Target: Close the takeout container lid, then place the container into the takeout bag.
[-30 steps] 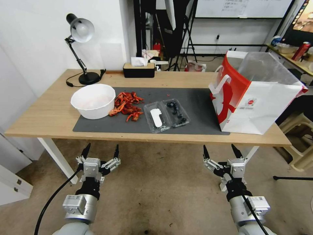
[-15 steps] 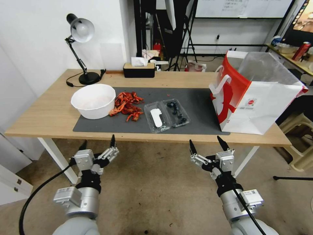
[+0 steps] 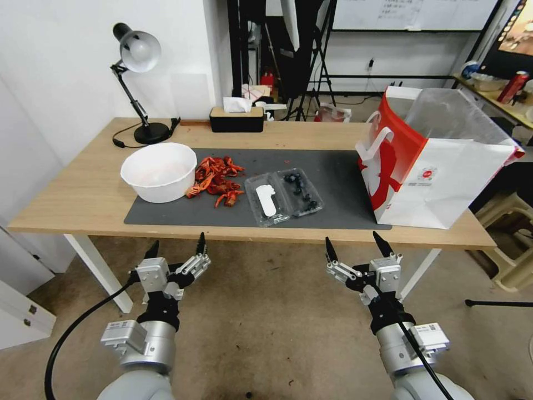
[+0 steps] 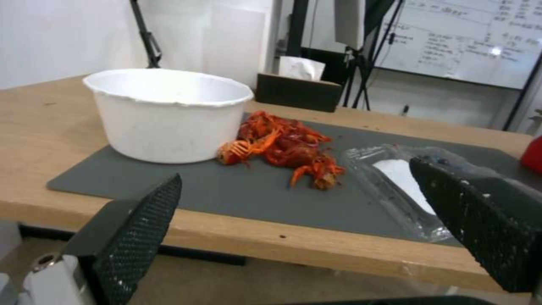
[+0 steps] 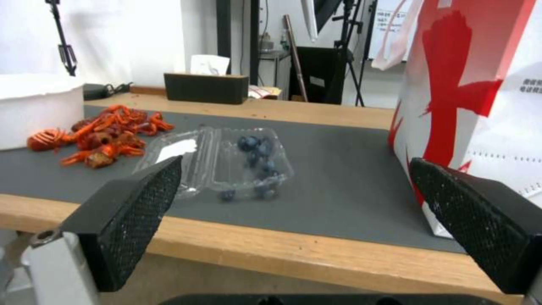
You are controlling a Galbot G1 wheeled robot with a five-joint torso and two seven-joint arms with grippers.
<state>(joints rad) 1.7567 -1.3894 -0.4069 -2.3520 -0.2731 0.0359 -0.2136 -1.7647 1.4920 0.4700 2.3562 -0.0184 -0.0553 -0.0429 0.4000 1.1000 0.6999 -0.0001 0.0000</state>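
Note:
The takeout container (image 3: 300, 191) lies open on the dark mat (image 3: 333, 166), its clear tray holding dark blueberries. Its lid (image 3: 267, 200), clear with a white oblong label, lies flat to the tray's left. The red-and-white takeout bag (image 3: 433, 166) stands open at the table's right end. My left gripper (image 3: 177, 244) and right gripper (image 3: 353, 243) both hang open below the table's front edge, holding nothing. In the right wrist view the container (image 5: 257, 163), lid (image 5: 181, 154) and bag (image 5: 474, 106) lie beyond the open fingers (image 5: 135, 212). The left wrist view shows the lid (image 4: 398, 178).
A white bowl (image 3: 159, 171) and a pile of red crayfish (image 3: 217, 180) sit left of the container. A desk lamp (image 3: 139, 55) and a tissue box (image 3: 237, 118) stand at the back. The wooden table edge (image 3: 250, 233) runs just above both grippers.
Both grippers have risen a little toward the table's front edge, and the right one has shifted left. The things on the table have not moved.

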